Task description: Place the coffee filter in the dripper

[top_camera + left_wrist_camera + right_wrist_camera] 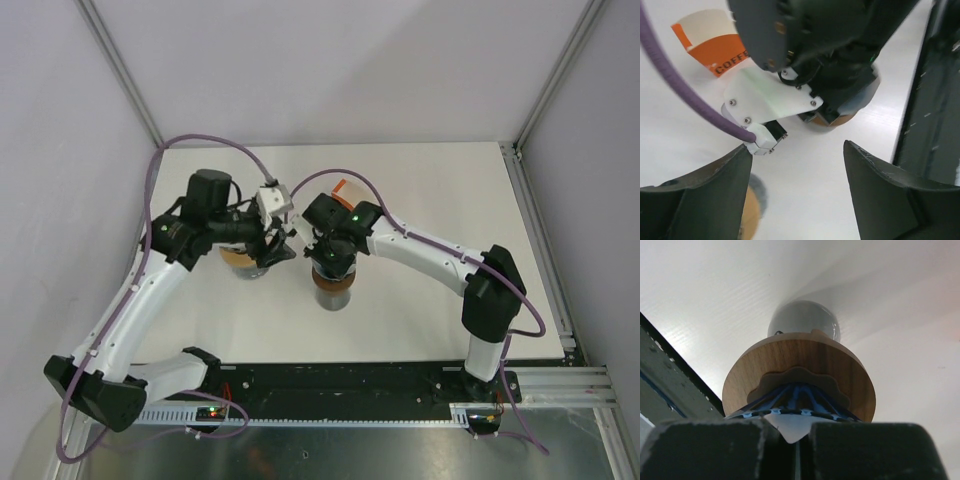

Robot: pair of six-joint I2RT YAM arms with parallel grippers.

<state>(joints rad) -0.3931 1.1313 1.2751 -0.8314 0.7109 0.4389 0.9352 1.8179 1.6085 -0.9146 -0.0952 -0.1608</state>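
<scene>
- The left tool [797, 150] hovers over the tabletop [420, 180] with its jaws spread and nothing between them. It plays no visible part in the placing.
- Just right of it stands the dripper [800, 360], a wooden collar with a blue wire frame.
- The right tool [794, 450] is directly above the dripper, pressed together on a white point of the coffee filter [787, 426] at the wire frame.
- The task looks nearly done. Whether the filter is fully seated cannot be told, and releasing it and lifting away are still left.
</scene>
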